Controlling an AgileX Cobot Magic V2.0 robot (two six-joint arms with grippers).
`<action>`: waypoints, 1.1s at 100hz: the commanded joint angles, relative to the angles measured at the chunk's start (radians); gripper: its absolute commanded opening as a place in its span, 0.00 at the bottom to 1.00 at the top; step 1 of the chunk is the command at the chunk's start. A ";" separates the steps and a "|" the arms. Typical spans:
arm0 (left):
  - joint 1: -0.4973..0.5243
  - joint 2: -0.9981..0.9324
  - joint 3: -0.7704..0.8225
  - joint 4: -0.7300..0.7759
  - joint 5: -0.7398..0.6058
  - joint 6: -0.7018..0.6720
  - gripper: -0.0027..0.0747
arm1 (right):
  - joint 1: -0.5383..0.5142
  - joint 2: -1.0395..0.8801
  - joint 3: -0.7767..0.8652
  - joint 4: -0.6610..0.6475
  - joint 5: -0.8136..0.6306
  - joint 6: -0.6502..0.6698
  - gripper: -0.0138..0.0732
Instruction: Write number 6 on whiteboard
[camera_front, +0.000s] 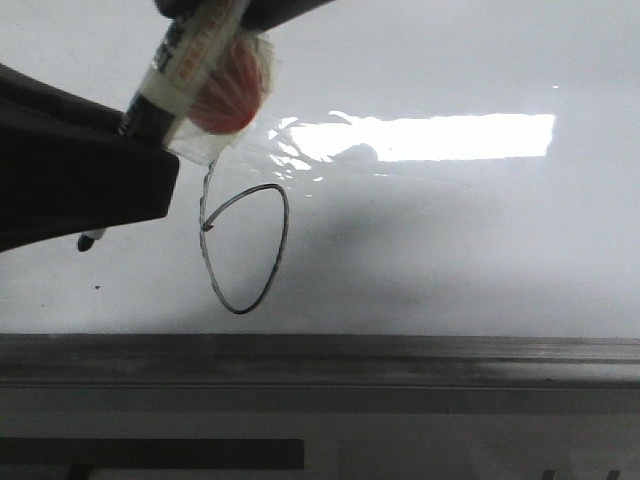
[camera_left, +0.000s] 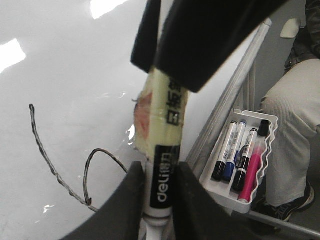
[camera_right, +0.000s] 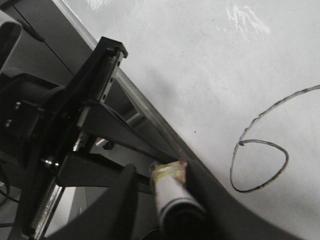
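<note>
While glare streaks across the large glossy white-grey whiteboard (camera_front: 450, 250), the thin black hand-drawn number 6 (camera_front: 245, 250) already stands on it, just above the grey metal ledge (camera_front: 400, 350) on the board's lower edge. The figure's long axis runs nearly vertical, its stem leaning slightly and its oval loop pointing down toward the ledge. The left gripper (camera_left: 159, 200), a dark mass up and to the left of the 6 in the front view, is clamped on a white, tape-wrapped board marker (camera_left: 167, 145); the pen slants from upper right to lower left, its black tip (camera_front: 90, 240) beside the stroke but seemingly clear of it. The right gripper (camera_right: 167, 190) grips the same marker, also near the 6. Judging by the closed loop, the right gripper need only let go of the marker and leave it in the left.
</note>
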 joint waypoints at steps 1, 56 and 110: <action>-0.007 -0.003 -0.031 -0.148 -0.052 -0.020 0.01 | -0.004 -0.018 -0.028 -0.001 -0.090 -0.009 0.64; 0.206 0.019 -0.079 -0.842 0.242 -0.020 0.01 | -0.004 -0.018 -0.028 -0.003 -0.132 -0.009 0.60; 0.206 0.088 -0.100 -0.836 0.176 -0.020 0.17 | -0.004 -0.018 -0.028 -0.003 -0.116 -0.009 0.60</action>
